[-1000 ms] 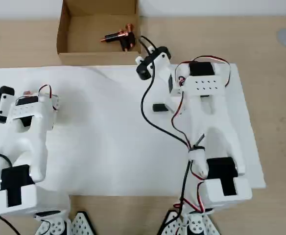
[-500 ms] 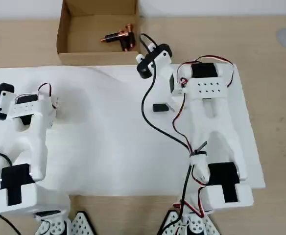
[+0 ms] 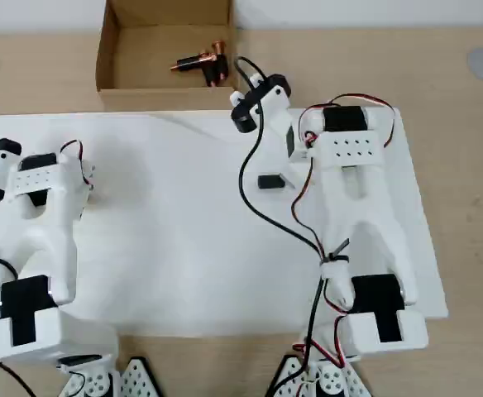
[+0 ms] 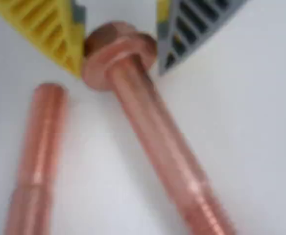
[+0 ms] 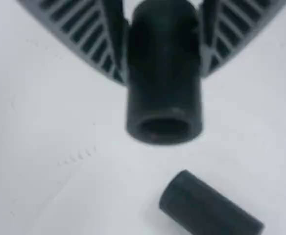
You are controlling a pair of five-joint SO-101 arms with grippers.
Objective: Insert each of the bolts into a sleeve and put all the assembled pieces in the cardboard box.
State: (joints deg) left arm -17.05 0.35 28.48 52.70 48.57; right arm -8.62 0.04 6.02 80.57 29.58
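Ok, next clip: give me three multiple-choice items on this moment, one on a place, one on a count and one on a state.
1. Where do the assembled pieces lie?
A) in the cardboard box
B) on a plate
C) in a drawer

2. How many copper bolts does the left wrist view show?
A) one
B) two
C) four

3. What state is the right claw in?
A) open, holding nothing
B) shut on a screwdriver
C) shut on a black sleeve

Answers:
1 A: the high view shows them on the box floor, by its right wall.
2 B: one has its head between the fingers of the left claw, and a second bolt lies beside it.
3 C: both fingers press against the sleeve's sides in the right wrist view.
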